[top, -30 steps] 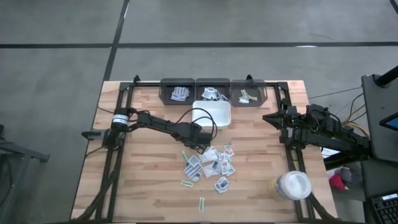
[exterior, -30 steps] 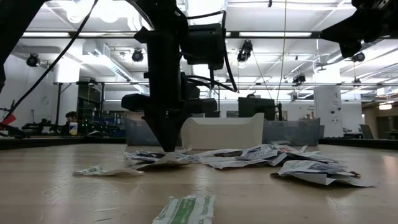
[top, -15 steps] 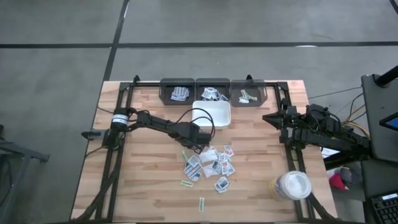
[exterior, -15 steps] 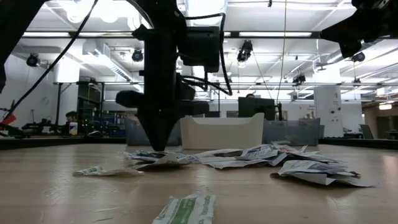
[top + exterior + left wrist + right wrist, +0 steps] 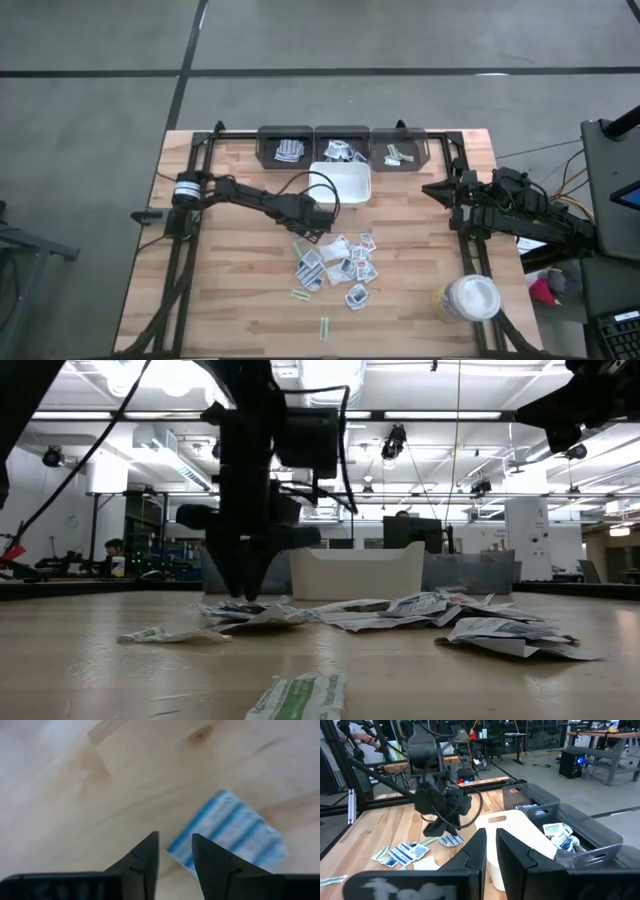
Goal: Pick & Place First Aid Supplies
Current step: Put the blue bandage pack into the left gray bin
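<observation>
A light wooden slatted desk (image 5: pixel 230 300) seen from above carries 2 dark robot arms. The left hand (image 5: pixel 306 237) hangs just above the desk at the far-left edge of a loose heap of small flat first aid packets (image 5: pixel 338 262), white with blue-striped, red or greenish print, lying around the middle of the desk. Its 2 dark fingers (image 5: pixel 141 858) stand slightly apart and hold nothing; directly below them a single blue-striped white packet (image 5: pixel 230 838) lies flat on the wood. From desk height the fingertips point down just short of the heap's edge. A few narrow pale green-printed strips (image 5: pixel 324 327) lie apart, nearer the front edge. Behind the heap stands a white square plastic tray (image 5: pixel 352 180), and behind that 3 dark grey bins (image 5: pixel 343 146) in a row, each with packets inside. The right hand (image 5: pixel 432 189) waits raised at the right side, fingers (image 5: pixel 475 851) nearly together, empty. A round white-lidded jar (image 5: pixel 470 298) stands at the front right corner.
</observation>
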Robot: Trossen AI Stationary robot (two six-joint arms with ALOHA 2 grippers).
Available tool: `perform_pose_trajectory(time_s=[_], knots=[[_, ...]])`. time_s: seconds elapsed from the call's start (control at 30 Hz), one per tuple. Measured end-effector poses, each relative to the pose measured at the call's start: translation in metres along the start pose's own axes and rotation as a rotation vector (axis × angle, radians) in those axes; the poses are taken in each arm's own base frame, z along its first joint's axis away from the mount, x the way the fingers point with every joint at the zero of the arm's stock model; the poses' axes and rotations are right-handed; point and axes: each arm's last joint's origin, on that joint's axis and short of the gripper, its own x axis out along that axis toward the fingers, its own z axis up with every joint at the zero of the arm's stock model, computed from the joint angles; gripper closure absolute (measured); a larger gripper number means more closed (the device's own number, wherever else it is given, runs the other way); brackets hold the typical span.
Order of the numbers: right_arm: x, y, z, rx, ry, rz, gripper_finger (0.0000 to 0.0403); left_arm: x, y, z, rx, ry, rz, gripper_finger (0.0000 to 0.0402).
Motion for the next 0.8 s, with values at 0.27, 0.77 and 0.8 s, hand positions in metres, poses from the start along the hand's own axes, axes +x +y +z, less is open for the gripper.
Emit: perform_pose_trajectory(time_s=[0.27,0.77,0.8], knots=[[0.000,0.000,0.000,0.000,0.001,0.000,0.0364,0.018,0.006,-0.002,-0.028,0.033,-0.059,0.0282],[0.000,0.000,0.000,0.000,0.000,0.000,0.0364,0.024,0.006,-0.005,-0.012,0.060,-0.085,0.0370],[0.000,0.000,0.000,0.000,0.000,0.000,0.0364,0.024,0.006,-0.005,-0.006,0.059,-0.083,0.0379]])
